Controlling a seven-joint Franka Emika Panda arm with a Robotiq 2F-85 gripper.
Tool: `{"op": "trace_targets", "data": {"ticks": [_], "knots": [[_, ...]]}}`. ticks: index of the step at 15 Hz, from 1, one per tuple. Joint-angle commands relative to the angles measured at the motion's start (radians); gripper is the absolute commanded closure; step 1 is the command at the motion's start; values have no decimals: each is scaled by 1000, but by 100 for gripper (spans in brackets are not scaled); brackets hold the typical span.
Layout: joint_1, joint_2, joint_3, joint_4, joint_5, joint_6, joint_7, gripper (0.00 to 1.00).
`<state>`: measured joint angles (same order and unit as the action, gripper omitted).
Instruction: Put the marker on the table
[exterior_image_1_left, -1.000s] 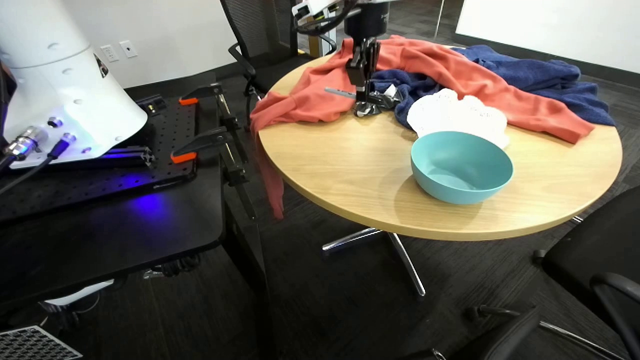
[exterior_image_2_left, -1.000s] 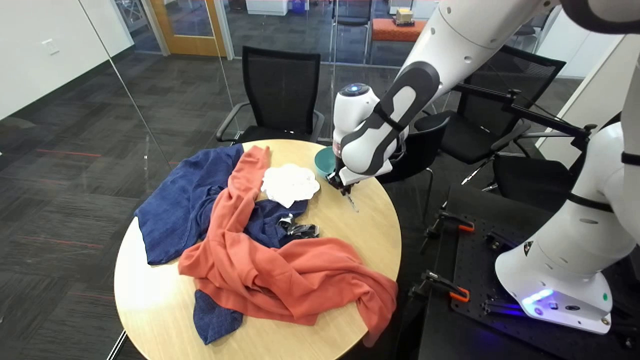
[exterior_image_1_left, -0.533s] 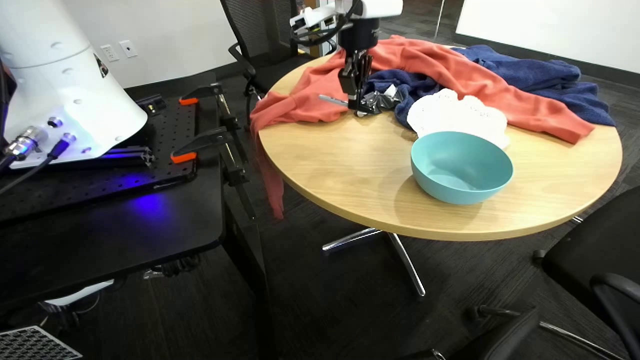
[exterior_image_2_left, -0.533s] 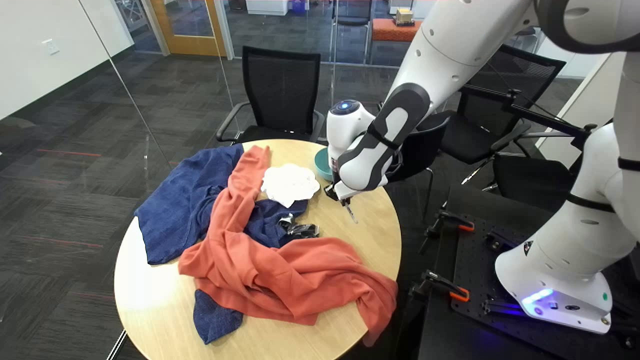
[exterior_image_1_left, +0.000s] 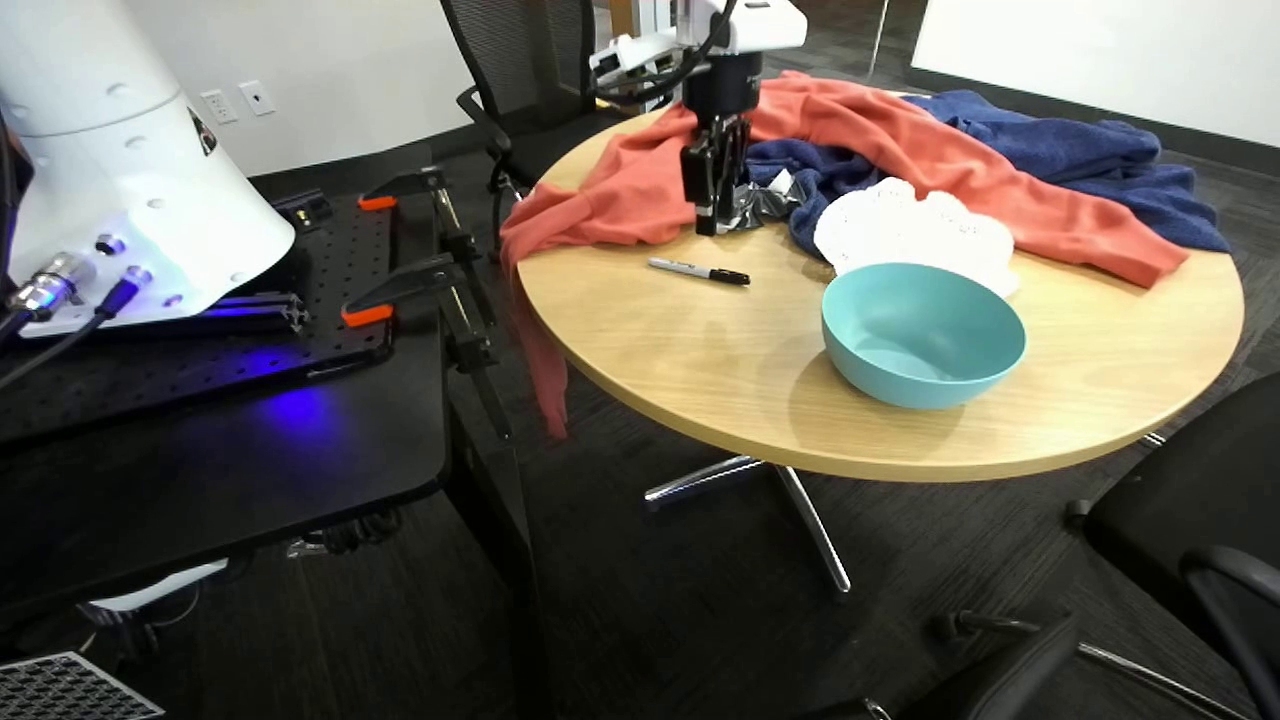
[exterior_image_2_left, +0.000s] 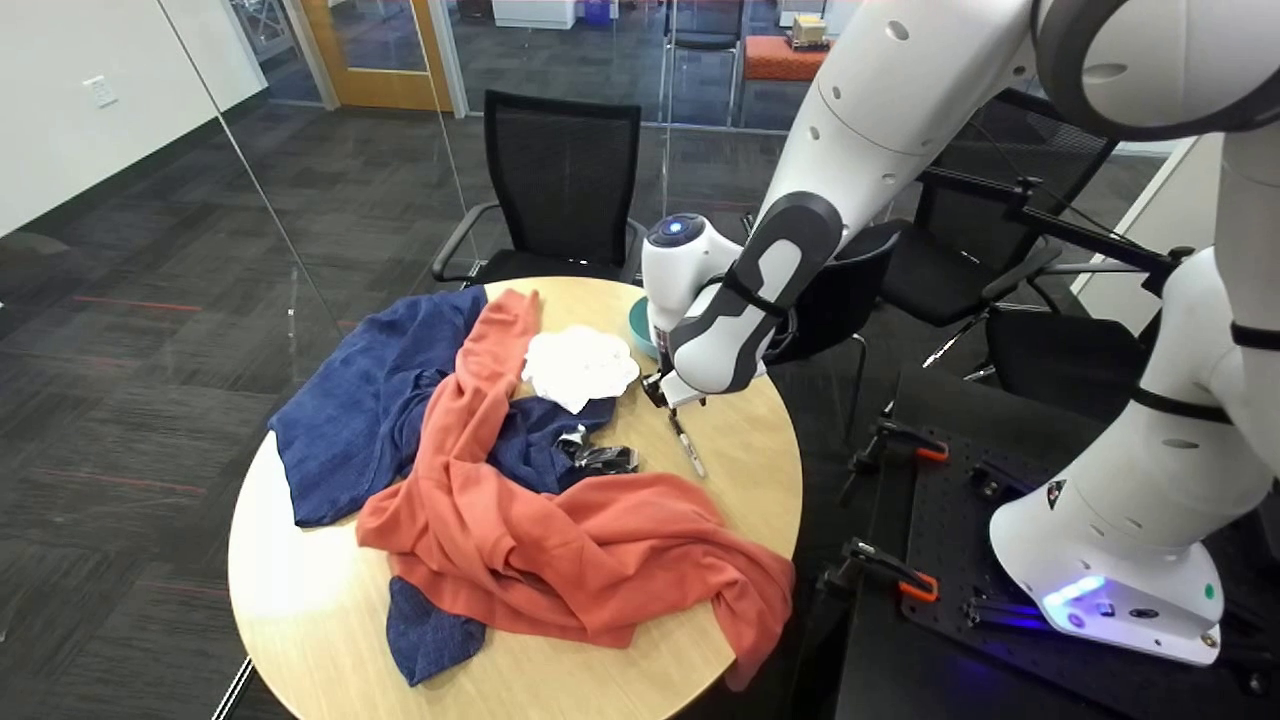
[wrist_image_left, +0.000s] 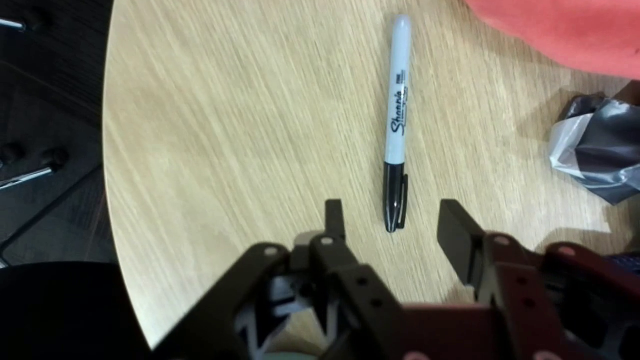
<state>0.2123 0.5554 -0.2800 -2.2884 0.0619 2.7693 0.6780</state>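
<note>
The marker (exterior_image_1_left: 698, 271) is a light grey pen with a black cap. It lies flat on the round tan table (exterior_image_1_left: 700, 400); it also shows in an exterior view (exterior_image_2_left: 690, 452) and in the wrist view (wrist_image_left: 397, 115). My gripper (wrist_image_left: 392, 212) is open and empty above the marker's cap end, with the cap showing between the fingers and touching neither. In both exterior views the gripper (exterior_image_1_left: 714, 215) stands over the table near the marker; the arm partly hides the fingers in an exterior view (exterior_image_2_left: 676, 398).
A teal bowl (exterior_image_1_left: 922, 340) stands near the table's edge. A white cloth-like item (exterior_image_1_left: 910, 235), a crumpled black wrapper (exterior_image_1_left: 765, 203), a red garment (exterior_image_1_left: 640, 200) and blue cloth (exterior_image_1_left: 1080, 140) lie on the table. Black chairs (exterior_image_2_left: 560, 190) stand around it.
Half a second ago the marker was in the gripper, held over the table, after moving down. Now the gripper has opened, and the marker lies on the tabletop apart from the fingers.
</note>
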Motion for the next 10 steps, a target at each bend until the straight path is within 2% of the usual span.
{"op": "trace_targets", "data": {"ticks": [1,3,10], "knots": [[20,-1,-18,5,-20,21,40,15],[20,-3,-19,4,-21,27,35,0],[-2,0,3,7,-10,11,6,0]]}}
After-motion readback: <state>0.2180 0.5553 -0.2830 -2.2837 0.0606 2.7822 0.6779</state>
